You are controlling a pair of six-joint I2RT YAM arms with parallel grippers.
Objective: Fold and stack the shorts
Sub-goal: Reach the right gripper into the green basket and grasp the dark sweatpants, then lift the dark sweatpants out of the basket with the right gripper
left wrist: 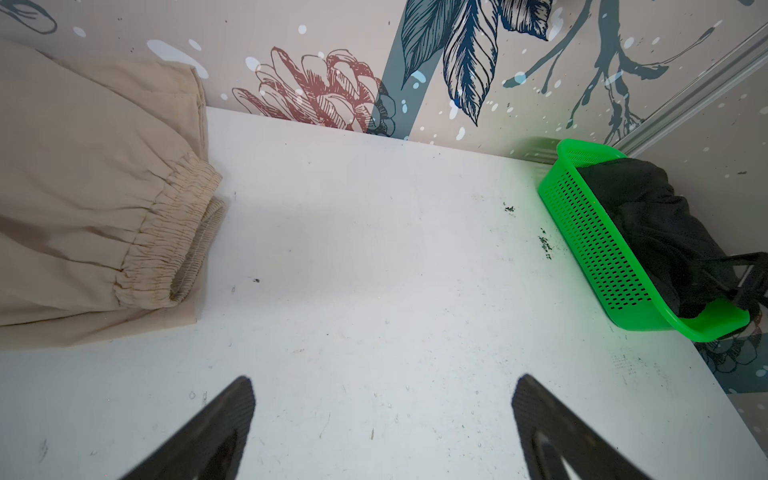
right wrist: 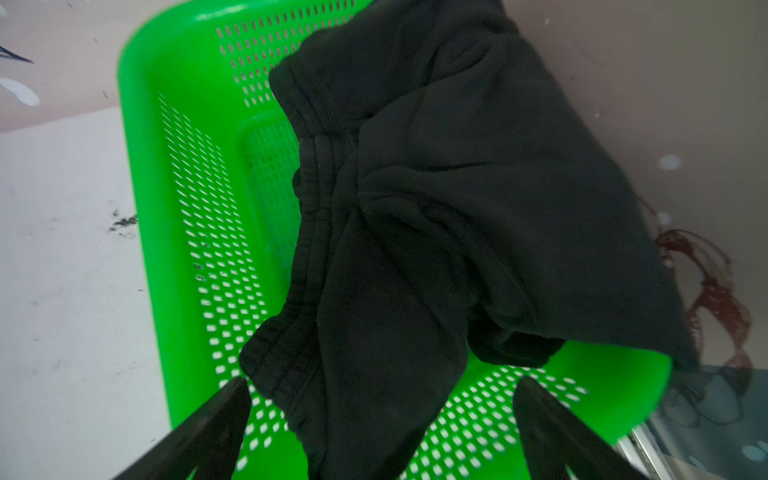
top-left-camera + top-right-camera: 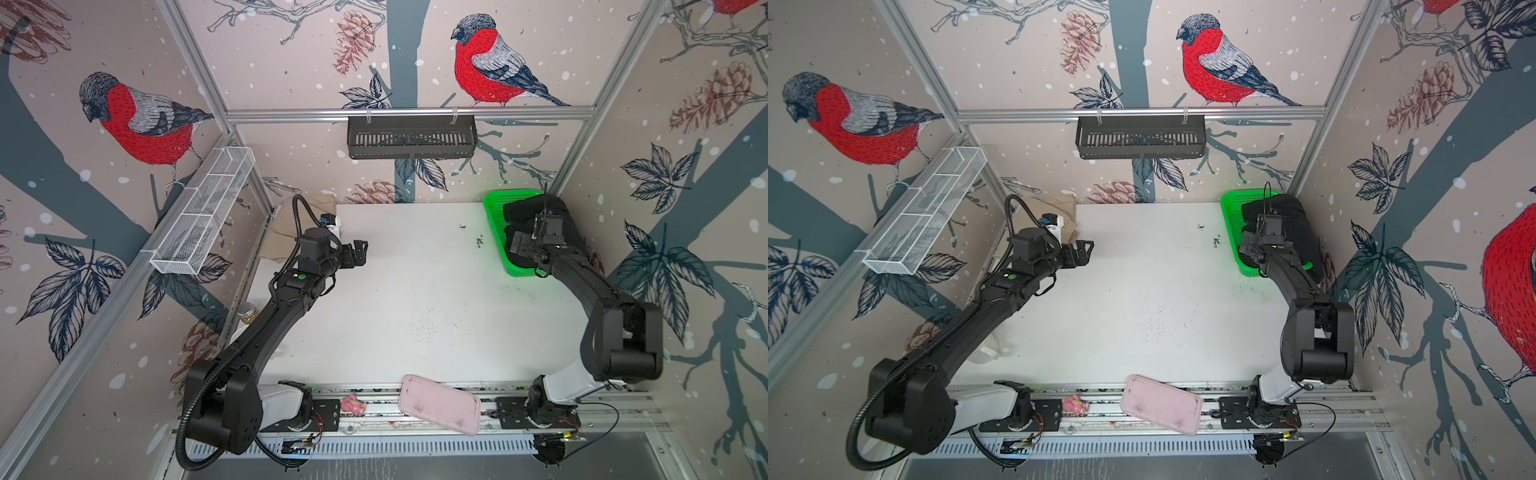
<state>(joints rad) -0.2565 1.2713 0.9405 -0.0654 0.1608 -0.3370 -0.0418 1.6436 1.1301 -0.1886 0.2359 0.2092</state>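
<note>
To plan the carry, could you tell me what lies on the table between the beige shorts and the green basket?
Only bare white table, with a few dark specks near the green basket; the left wrist view shows it.

Both top views are looking steeply down from high above the near edge of the flat white table [image 3: 415, 299], covering its full surface; they are sharing nearly the whole scene. The left wrist camera is looking low across the table toward the printed far wall [image 1: 291, 50], taking in the beige cloth shorts [image 1: 83, 187] and the green perforated plastic basket [image 1: 598, 245]. The right wrist camera is looking into that basket from close range, the black cloth shorts [image 2: 457, 208] filling its frame.
</note>
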